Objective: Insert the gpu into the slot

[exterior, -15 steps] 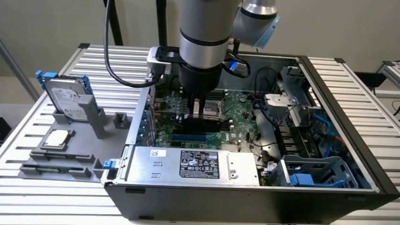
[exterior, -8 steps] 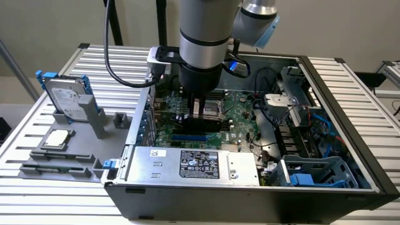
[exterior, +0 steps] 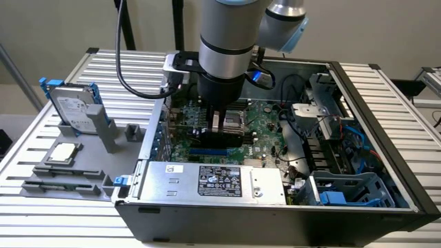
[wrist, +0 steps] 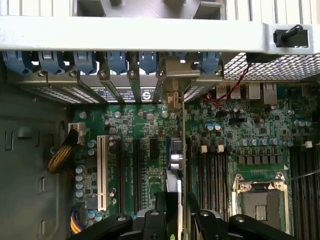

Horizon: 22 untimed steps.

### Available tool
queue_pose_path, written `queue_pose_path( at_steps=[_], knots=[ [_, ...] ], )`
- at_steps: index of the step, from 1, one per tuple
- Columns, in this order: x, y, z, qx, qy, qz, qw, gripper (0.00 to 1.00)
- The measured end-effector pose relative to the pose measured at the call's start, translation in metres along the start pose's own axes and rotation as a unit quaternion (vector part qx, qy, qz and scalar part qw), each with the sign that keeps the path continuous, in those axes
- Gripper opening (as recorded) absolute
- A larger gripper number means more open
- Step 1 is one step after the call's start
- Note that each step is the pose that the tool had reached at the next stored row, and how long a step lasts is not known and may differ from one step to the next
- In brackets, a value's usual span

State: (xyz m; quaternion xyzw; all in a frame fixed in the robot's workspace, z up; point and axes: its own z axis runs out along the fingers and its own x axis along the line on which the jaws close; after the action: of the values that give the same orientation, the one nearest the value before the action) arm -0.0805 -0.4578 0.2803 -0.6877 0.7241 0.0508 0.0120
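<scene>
The hand [exterior: 224,126] hangs from the grey arm [exterior: 227,36] deep inside the open case, and it is clenched on the gpu [exterior: 222,139], which it holds upright on its long edge. In the wrist view the hand [wrist: 178,207] grips the card from both sides, so the gpu [wrist: 181,150] appears only as a thin line running away from the fingers towards the rear wall of the case. The slatted metal table [exterior: 41,206] carries everything. The dark computer case [exterior: 276,225] lies on it on its side with the cover off. Inside the case, the silver labelled power supply [exterior: 214,181] sits along the near wall. The green motherboard [exterior: 265,129] fills the floor of the case behind it. On the table at the exterior view's left, a hard drive [exterior: 72,108] stands in a grey holder, with a loose processor chip [exterior: 63,151] lying near it. The blue slot [exterior: 206,153] runs along the motherboard between the power supply and the gpu, directly under the card's lower edge. In the wrist view the slot [wrist: 170,147] shows as a blue strip just beside the card's edge. I cannot tell whether the card's edge has entered the slot. A white slot [wrist: 102,170] lies parallel to it, well apart to one side, and the silver processor socket [wrist: 260,200] sits on the other side.
</scene>
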Motion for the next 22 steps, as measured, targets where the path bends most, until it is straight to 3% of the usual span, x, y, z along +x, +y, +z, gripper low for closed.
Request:
queue_pose_path(
  at_steps=[4,9,15,18,22],
  knots=[
    [0.000,-0.0054,0.0002,-0.0150,0.0015,0.001,0.9999,0.26],
    [-0.001,-0.0139,-0.0002,-0.0229,0.0029,0.002,0.9997,0.26],
    [-0.001,-0.0192,-0.0005,-0.0394,0.0102,0.002,0.9992,0.26],
    [-0.001,-0.0209,-0.0005,-0.0419,0.0111,0.001,0.9991,0.26],
    [-0.001,-0.0211,0.0016,-0.0429,0.0114,0.000,0.9990,0.26]
  ],
)
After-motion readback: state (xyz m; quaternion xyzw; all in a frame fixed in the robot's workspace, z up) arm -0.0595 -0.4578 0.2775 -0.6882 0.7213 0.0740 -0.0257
